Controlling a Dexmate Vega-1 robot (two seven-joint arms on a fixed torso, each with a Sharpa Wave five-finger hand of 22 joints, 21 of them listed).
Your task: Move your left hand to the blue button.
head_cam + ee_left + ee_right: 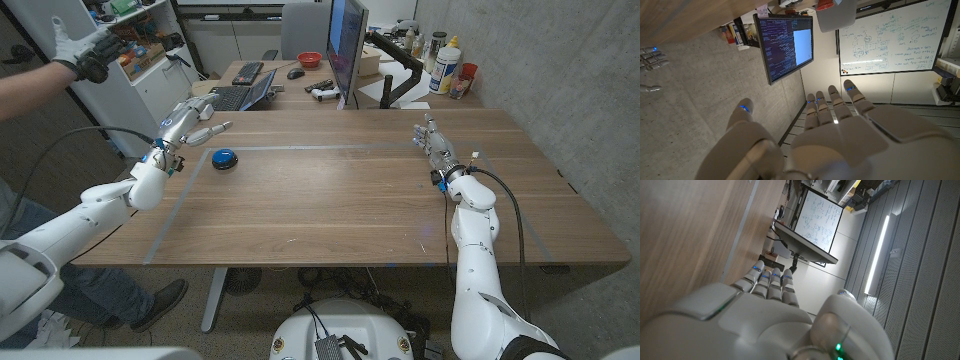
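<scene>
Wooden table (340, 190) stretched wide, with a monitor (347, 45) standing at its far edge. On its left part sat the blue button (224, 158). Just left of the button the left hand (188, 125) hung above the table, fingers apart and holding nothing. Far right, the right hand (434, 145) held nothing, fingers straight and together.

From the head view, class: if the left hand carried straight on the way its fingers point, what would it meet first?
Probably nothing on the table: the left hand points past the blue button, towards the laptop behind; depth is unclear.
</scene>
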